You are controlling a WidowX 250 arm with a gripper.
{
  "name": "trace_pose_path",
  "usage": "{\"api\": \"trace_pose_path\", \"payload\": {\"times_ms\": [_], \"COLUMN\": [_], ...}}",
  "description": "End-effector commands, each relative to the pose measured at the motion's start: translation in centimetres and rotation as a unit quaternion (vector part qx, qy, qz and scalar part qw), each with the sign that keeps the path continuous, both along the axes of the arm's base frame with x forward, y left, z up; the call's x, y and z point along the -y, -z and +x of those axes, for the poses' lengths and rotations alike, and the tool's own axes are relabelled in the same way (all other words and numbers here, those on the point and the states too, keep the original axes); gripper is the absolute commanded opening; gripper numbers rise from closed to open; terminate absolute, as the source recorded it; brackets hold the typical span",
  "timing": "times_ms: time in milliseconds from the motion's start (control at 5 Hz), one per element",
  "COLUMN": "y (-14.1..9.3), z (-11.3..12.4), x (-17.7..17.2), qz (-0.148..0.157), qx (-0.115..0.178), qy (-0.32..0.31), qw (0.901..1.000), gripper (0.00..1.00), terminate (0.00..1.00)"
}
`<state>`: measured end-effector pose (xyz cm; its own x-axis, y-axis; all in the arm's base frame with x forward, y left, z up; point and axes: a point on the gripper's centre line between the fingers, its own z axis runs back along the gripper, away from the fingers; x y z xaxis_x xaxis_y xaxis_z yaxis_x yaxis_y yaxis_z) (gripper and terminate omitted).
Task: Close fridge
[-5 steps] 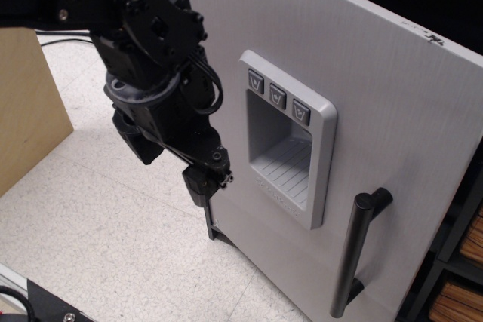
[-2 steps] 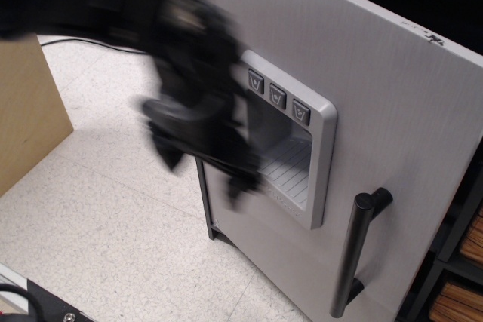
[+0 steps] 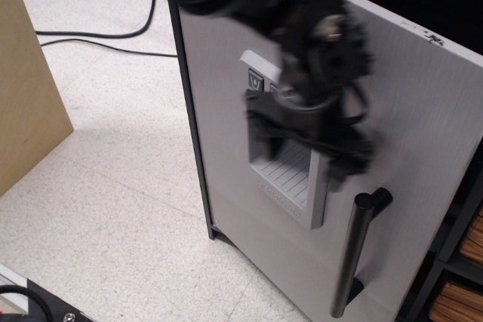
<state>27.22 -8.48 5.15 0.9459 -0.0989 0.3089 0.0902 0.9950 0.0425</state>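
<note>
Now the fridge (image 3: 423, 133) fills the right half of the view, standing on the speckled floor (image 3: 106, 209), grey door face toward us, and the arm is right across it. A second ago the gripper (image 3: 339, 152) was out at the door's left edge, down low by the black frame; less than half a second ago it was a smear sliding over toward the dispenser (image 3: 290, 164); and now it sits in front of that panel, covering two of the three buttons and reaching nearly to the top of the handle (image 3: 355, 254). Fast sweep, left to right, and everything on the arm is blurred with it. Fingers? Cannot tell, wide or narrow, the motion blur eats them, and nothing looks to be held.

The door itself has hardly shifted across these three looks; its left edge lies in line with the black frame, but to my eye it still stands open. I read this crossing as a move toward the handle, with the job still to be done.

Off to the left, the board (image 3: 23, 88) leans and a black cable (image 3: 113, 35) trails across the floor.
</note>
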Motion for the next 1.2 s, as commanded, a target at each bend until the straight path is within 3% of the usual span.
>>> {"api": "trace_pose_path", "payload": {"times_ms": [0, 400, 1000], "y": [-1.8, -1.8, -2.1], "z": [2.4, 4.7, 7.3], "x": [2.6, 3.3, 3.2], "qz": [-0.033, -0.048, -0.06], "qx": [0.033, 0.045, 0.126], "qy": [-0.001, -0.025, -0.035], "qw": [0.9989, 0.9975, 0.9896], "gripper": [1.0, 1.0, 1.0], "terminate": [0.0, 0.0, 0.0]}}
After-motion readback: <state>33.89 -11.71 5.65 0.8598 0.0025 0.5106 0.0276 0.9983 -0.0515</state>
